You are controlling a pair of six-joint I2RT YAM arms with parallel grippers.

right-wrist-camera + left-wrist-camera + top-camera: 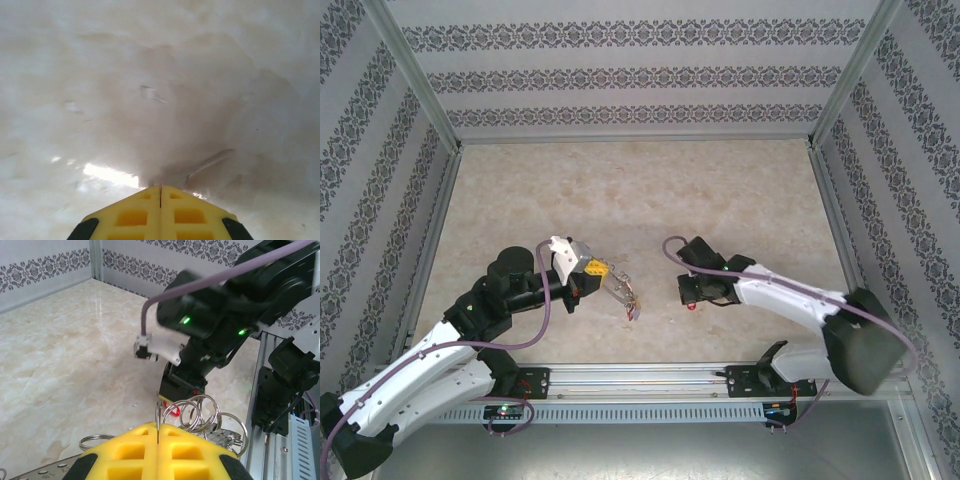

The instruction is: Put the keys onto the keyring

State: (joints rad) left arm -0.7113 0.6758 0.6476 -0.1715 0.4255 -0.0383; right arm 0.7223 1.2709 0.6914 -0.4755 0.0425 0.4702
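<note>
**Yellow-tipped claw clenched on keyring; red-tagged key at the other claw's tips**

Closest to the left wrist lens: left gripper (157, 430), yellow tips pressed flat together, clenched on the keyring (157, 416), its thin wire standing edge-on out of the seam. Just beyond, hanging off that wire, a cluster of small split rings (201, 412) and silver keys (634, 306), overlapping, well above the table (60, 365). From above, that bunch trailing from the left tips toward the near rail (640, 378), roughly mid-table between the two arms.

Apart from the ring, a little to its right: key (172, 412), red tag showing directly under the right gripper (174, 399). Pointed straight down at the marble-look top, jaws fully closed, seam tight in the right wrist view. Nipped or merely touched: cannot tell. Past those tips, a thin silvery sliver (210, 161) flat on the surface, blurred, identity unclear.

Around: purple cable (145, 315) looping off the right wrist, green indicator lights (186, 320) glowing on its black housing, patterned wallpaper panels (640, 75) on three sides.
</note>
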